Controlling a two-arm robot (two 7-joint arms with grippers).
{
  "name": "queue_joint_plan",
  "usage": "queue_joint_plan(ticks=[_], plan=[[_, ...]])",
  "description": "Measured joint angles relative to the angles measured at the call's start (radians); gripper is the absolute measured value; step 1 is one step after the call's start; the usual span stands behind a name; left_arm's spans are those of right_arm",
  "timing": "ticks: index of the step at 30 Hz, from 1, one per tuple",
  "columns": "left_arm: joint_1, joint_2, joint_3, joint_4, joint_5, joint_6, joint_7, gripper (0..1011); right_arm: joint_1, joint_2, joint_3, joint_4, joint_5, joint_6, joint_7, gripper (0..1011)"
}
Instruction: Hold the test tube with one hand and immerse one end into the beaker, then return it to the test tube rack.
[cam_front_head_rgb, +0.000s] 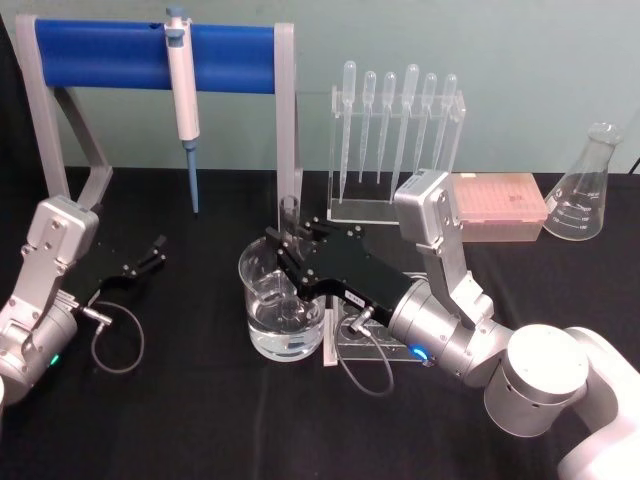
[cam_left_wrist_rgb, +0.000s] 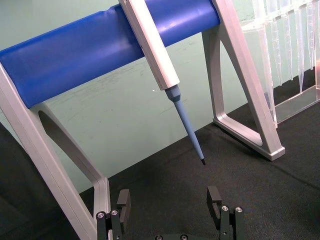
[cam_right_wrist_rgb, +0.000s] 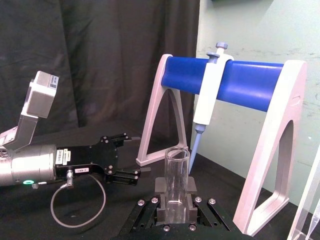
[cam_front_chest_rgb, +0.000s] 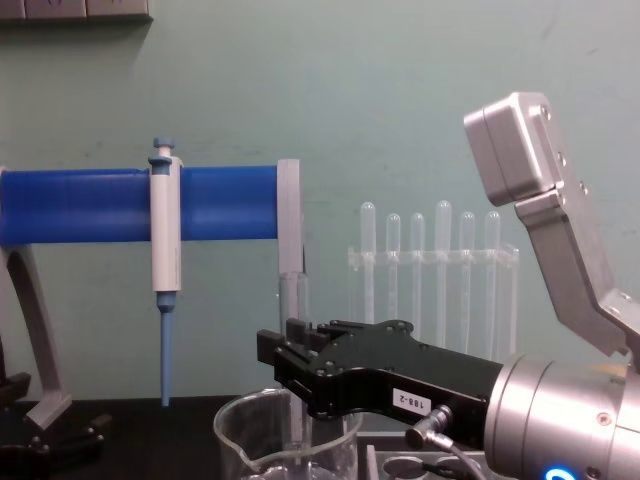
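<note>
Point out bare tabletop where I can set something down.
Bare table lies in front, between the left gripper and the beaker. Crowded: the right gripper holding the test tube at the beaker, pipette rack behind.

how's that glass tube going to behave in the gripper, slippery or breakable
Probably slippery: the tube is smooth clear glass, held upright in the right gripper. Likely fragile, so a hard squeeze or a knock on the beaker rim could crack it. Laid down, its round body would likely roll.
</note>
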Motion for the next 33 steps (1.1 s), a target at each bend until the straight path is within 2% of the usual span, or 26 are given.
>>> queue_joint_plan(ticks=[33], plan=[[0.000, 0.000, 0.000, 0.000, 0.000, 0.000, 0.000, 1000, 0.000, 0.000, 0.000, 0.000, 0.000, 0.000, 0.000, 225]])
